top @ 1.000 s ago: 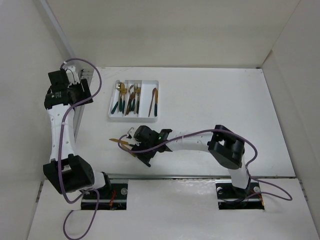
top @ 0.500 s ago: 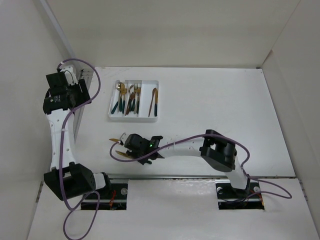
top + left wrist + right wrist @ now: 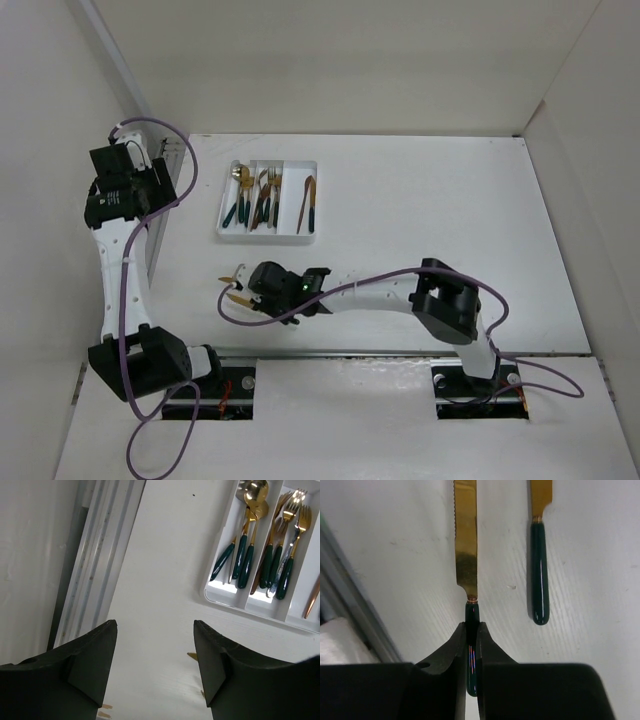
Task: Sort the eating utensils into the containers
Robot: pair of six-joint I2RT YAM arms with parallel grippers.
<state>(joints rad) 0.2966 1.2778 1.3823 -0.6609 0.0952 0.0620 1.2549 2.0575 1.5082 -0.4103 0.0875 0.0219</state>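
My right gripper [image 3: 472, 626] is shut on the dark green handle of a gold knife [image 3: 466, 540] that is just off the white table. A second green-handled knife [image 3: 539, 575] lies just to its right, untouched. From above, the right gripper [image 3: 258, 287] is low near the table's front left, with the knives' gold tips [image 3: 233, 281] poking out to its left. The white tray [image 3: 265, 239] holds spoons [image 3: 247, 540] in its left compartment, forks [image 3: 285, 545] in the middle one and copper-gold pieces [image 3: 308, 203] in the right one. My left gripper [image 3: 155, 630] hangs open and empty, high over the table left of the tray.
A metal rail [image 3: 95, 555] runs along the table's left edge below the left gripper. Another rail [image 3: 350, 610] borders the near edge beside the held knife. White walls enclose the table. A purple cable [image 3: 235, 318] loops beside the right wrist.
The right gripper has moved left over the knife's handle and closed on it. The left arm has shifted slightly to the left, still open.
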